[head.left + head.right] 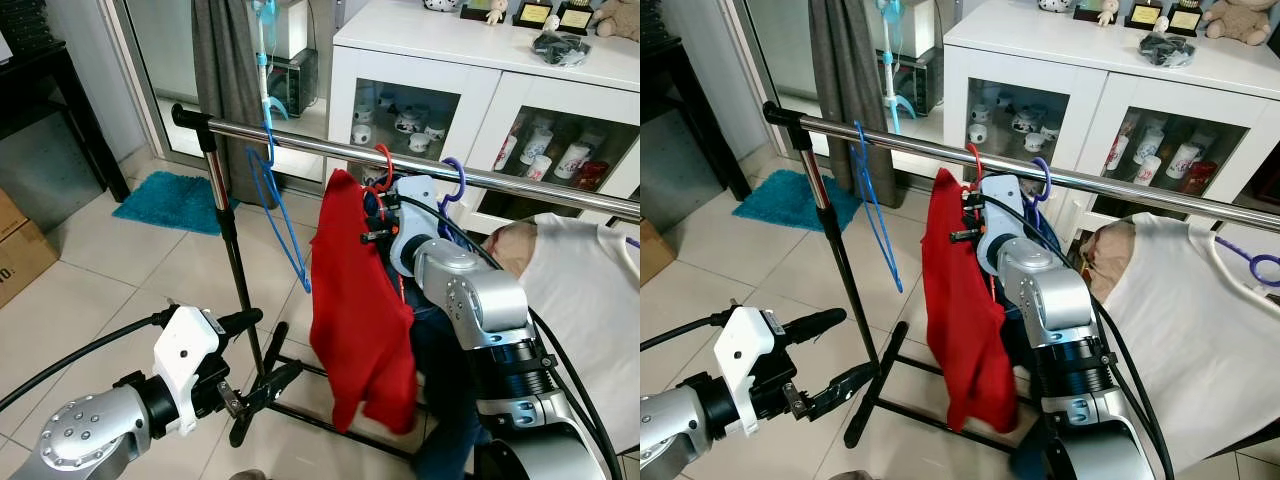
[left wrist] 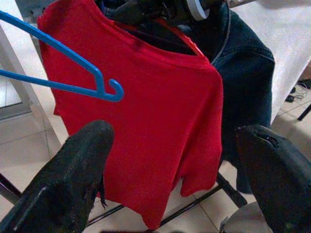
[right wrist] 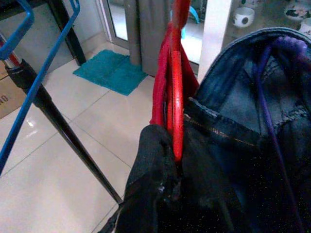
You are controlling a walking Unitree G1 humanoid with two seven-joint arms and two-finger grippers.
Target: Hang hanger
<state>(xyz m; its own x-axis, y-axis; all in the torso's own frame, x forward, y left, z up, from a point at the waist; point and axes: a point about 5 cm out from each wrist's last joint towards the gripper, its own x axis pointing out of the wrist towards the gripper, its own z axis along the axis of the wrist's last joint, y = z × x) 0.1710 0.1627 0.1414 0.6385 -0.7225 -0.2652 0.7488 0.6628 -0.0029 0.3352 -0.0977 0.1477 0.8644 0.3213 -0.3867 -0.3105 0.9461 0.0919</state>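
Note:
A red shirt [image 1: 355, 310] hangs on a red hanger [image 3: 175, 97] whose hook [image 1: 384, 157] curls over the chrome rail [image 1: 300, 142]. My right gripper [image 1: 377, 224] is raised just under the rail behind the shirt's collar, shut on the red hanger's neck; its black fingers [image 3: 158, 165] pinch the red wire. My left gripper [image 1: 280, 342] is low beside the rack's black upright [image 1: 232, 250], open, nothing between its fingers [image 2: 73, 170], facing the red shirt [image 2: 146, 111].
An empty blue hanger [image 1: 275, 210] hangs left of the shirt. A purple hanger [image 1: 455, 180] carries denim [image 3: 243, 107], and a white shirt [image 1: 580, 300] hangs further right. Behind stand a white cabinet [image 1: 480, 60] and a curtain [image 1: 225, 60]. A teal mat [image 1: 170, 200] lies on the tiles.

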